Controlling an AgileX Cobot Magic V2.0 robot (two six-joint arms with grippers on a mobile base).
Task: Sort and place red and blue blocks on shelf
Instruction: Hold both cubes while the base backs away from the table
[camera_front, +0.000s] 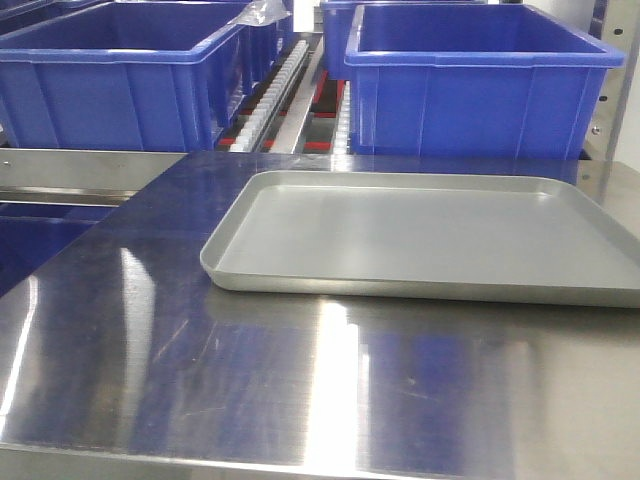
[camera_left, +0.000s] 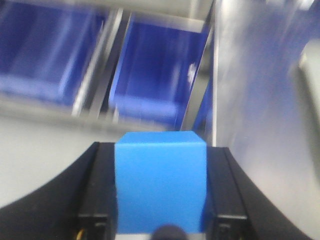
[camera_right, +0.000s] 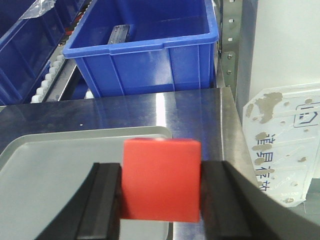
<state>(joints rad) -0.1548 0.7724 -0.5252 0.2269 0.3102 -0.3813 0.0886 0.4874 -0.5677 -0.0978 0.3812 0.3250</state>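
My left hand (camera_left: 161, 205) is clamped on the blue block (camera_left: 161, 180). Its black fingers (camera_left: 97, 195) press the block's left and right faces, and the block fills the gap between them. The view behind it is blurred. I can only make out blue bins (camera_left: 155, 75) between steel rails, with a steel surface to their right.

In the front view the shelf (camera_front: 80, 170) runs along the back. It carries a big bin on the left, a white roller track (camera_front: 270, 95) in the middle and another bin on the right. In front of the shelf is the steel table (camera_front: 250, 380), with a grey tray (camera_front: 430, 235) lying flat toward its right side.

My right hand (camera_right: 161, 200) is closed on the red block (camera_right: 161, 180), gripped by its two side faces. The block hangs above the table, over the tray's right edge. Beyond it a bin sits on the shelf beside a perforated upright (camera_right: 229, 45), and a white printed sheet (camera_right: 285, 145) lies at the far right.
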